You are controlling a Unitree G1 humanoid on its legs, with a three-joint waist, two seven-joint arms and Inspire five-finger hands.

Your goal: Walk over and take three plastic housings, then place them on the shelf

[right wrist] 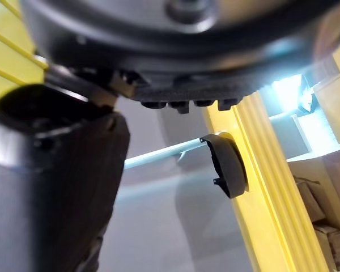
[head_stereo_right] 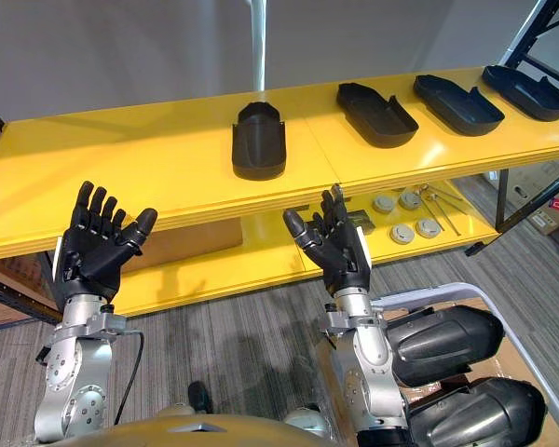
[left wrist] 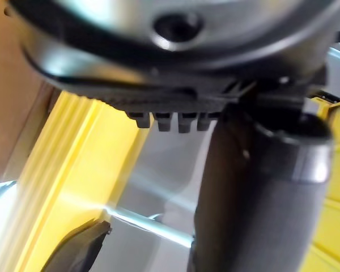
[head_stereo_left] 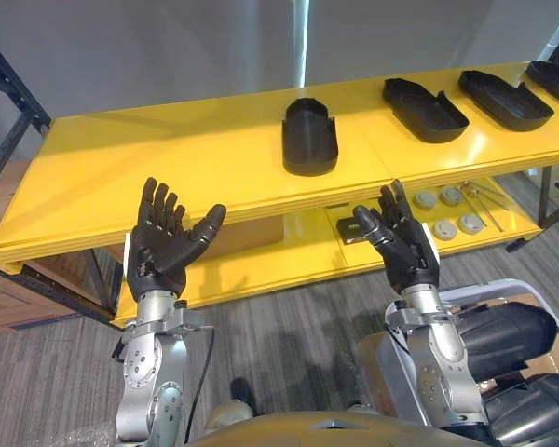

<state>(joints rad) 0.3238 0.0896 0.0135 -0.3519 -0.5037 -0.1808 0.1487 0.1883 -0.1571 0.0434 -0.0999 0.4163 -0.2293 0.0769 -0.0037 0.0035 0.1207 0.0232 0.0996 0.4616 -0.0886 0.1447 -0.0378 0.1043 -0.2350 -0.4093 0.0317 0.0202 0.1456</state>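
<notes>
You're facing a yellow shelf (head_stereo_left: 168, 158) whose top board is running across the view, with a grey wall (head_stereo_left: 168, 47) standing behind it and grey carpet (head_stereo_left: 289, 326) lying below. Four black plastic housings are sitting apart on that board: the nearest housing (head_stereo_left: 309, 138) at 12 o'clock, then the second housing (head_stereo_left: 424, 109), third housing (head_stereo_left: 504, 99) and fourth housing (head_stereo_left: 554, 82) trailing off toward 2 o'clock. The lower board (head_stereo_left: 289, 244) is carrying round metal parts (head_stereo_left: 444, 229) and thin tools (head_stereo_left: 489, 203) at 3 o'clock. Your left hand (head_stereo_left: 163, 244) is hovering at 8 o'clock and your right hand (head_stereo_left: 405, 244) at 4 o'clock, both in front of the shelf's edge, palms facing each other, fingers spread straight, holding nothing. At 5 o'clock a pale bin (head_stereo_left: 484, 289) is holding bulky dark shells (head_stereo_left: 498, 337).
</notes>
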